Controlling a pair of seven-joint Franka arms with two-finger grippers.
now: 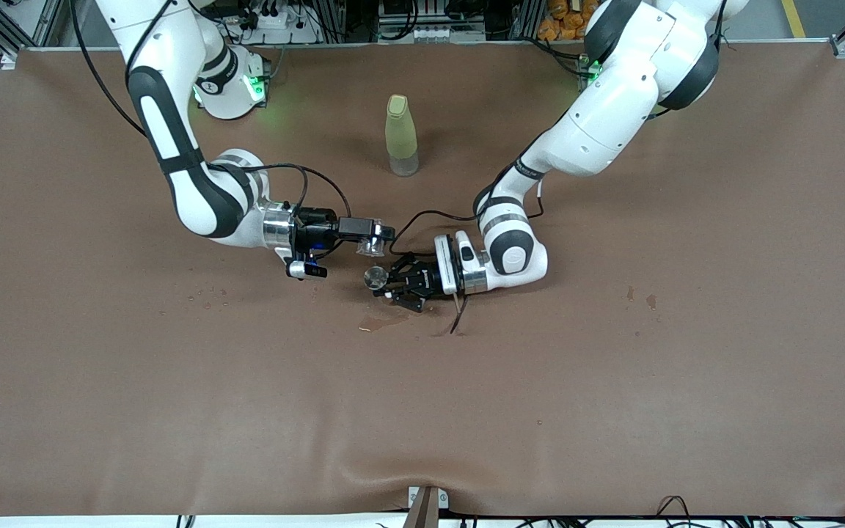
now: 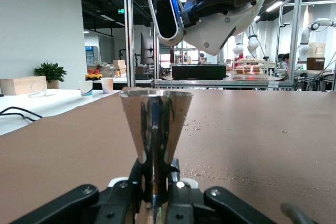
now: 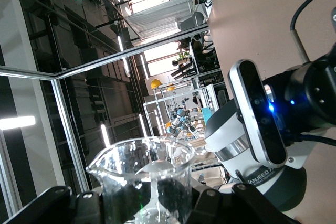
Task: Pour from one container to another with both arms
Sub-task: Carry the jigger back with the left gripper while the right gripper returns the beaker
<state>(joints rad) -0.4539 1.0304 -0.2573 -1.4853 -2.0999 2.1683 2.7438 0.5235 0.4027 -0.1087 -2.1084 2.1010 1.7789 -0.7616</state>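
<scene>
- Two white jointed arms with black bands reach over the brown table (image 1: pixel 613 381) and meet near its middle.
- The left arm (image 1: pixel 598 110) bends low, and its wrist is turned sideways just above the table.
- The right arm (image 1: pixel 188 169) also holds its wrist sideways, facing the left one.
- A tall yellowish bottle (image 1: pixel 401 136) with a cap stands upright, farther from the front camera than both grippers.
- The right gripper (image 1: pixel 372 238) is closed around a clear glass beaker (image 3: pixel 144 179) with a pouring lip, tipped on its side in the front view.
- The left gripper (image 1: pixel 392 282) grips a shiny metal cone-shaped cup (image 2: pixel 156 121), its fingers clamped on the narrow base.
- A small wet patch (image 1: pixel 382 321) darkens the table just nearer the camera than the left gripper.
</scene>
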